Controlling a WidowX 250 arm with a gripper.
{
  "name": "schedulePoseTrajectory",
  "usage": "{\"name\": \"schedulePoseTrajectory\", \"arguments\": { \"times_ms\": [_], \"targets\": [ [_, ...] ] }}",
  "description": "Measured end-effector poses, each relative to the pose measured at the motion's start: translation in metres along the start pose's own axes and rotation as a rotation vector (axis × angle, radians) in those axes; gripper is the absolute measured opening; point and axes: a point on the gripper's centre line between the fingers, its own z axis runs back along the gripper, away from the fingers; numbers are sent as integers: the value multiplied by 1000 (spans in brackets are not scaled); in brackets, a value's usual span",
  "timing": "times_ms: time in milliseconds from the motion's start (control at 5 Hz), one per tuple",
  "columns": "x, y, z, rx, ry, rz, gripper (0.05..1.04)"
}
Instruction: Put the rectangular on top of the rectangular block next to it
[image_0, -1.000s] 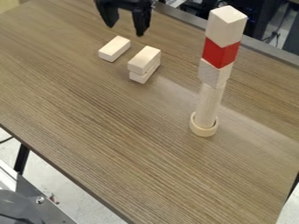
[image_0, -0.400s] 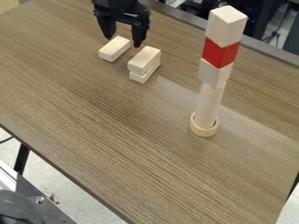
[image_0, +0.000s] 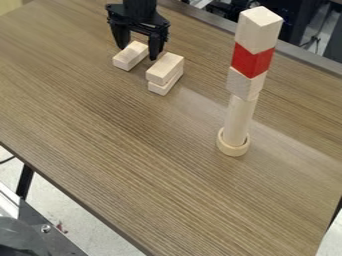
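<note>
Black gripper (image_0: 137, 52): spread, fingers at either side of single block (image_0: 128, 58).
Single block: flat on table (image_0: 133, 145), near two-block stack (image_0: 163, 71).

A wood-grain table (image_0: 143, 155) bears a lone block (image_0: 128, 58), a stacked pair (image_0: 163, 73) and a tower (image_0: 238, 120).

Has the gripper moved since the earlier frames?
Yes. Judged against the lone wooden block, which has stayed put, the gripper has lowered: in the view its fingertips, first above the block, now flank its far end.
</note>
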Motion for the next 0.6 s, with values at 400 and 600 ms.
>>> {"name": "schedulePoseTrajectory", "arguments": {
  "times_ms": [400,600],
  "targets": [
    [4,3,-4,25,3,-59,999],
    [5,4,-2,34,9,-80,999]
  ]
}}
